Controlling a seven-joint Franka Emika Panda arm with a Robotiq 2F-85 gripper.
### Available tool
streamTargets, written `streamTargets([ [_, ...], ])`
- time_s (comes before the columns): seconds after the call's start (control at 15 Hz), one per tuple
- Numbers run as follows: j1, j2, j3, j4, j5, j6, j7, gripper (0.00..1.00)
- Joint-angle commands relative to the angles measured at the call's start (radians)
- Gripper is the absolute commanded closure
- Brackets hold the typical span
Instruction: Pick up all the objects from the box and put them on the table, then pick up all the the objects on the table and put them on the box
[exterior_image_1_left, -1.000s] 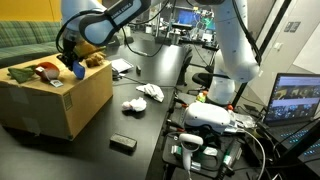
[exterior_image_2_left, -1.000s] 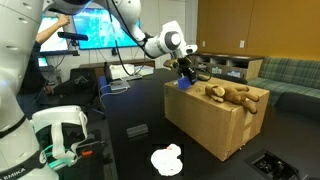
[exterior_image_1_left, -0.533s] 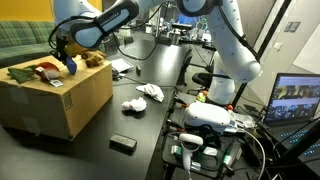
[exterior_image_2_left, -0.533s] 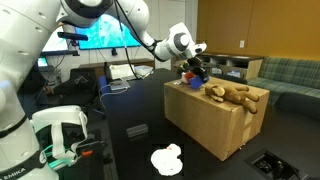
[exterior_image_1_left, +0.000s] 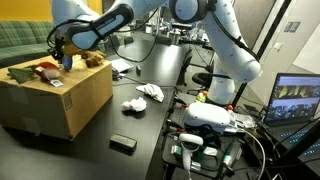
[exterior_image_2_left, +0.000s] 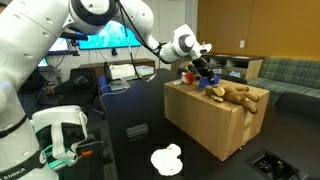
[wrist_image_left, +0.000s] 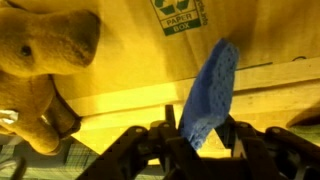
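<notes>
Low over box (exterior_image_2_left: 212, 128), gripper (exterior_image_2_left: 205, 80) downward.

Item: broad, matte dark grey table (exterior_image_1_left: 138, 122), seen in both exterior views.
Directly on it:
- large brown cardboard box (exterior_image_1_left: 70, 105), standing toward one side;
- white plush toy (exterior_image_1_left: 150, 93), lying on the bare top near the box;
- black flat slab (exterior_image_1_left: 123, 143), lying flat, apart from both.
</notes>
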Motion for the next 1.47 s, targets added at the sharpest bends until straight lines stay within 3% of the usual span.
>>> streamTargets([
  [0.0, 0.009, -0.011, -0.029, 0.023, -0.012, -0.002, 0.027, 0.23],
  [0.2, 0.016, -0.05, -0.048, -0.005, -0.025, 0.004, 0.047, 0.01],
  [0.27, 0.021, -0.064, -0.057, -0.016, -0.032, 0.008, 0.06, 0.0],
  [0.53, 0.044, -0.133, -0.071, -0.072, -0.066, 0.013, 0.107, 0.0],
  [0.87, 0.087, -0.23, -0.025, -0.197, -0.101, 0.035, 0.142, 0.0],
  [1.4, 0.106, -0.265, 0.117, -0.289, -0.076, 0.067, 0.103, 0.0],
])
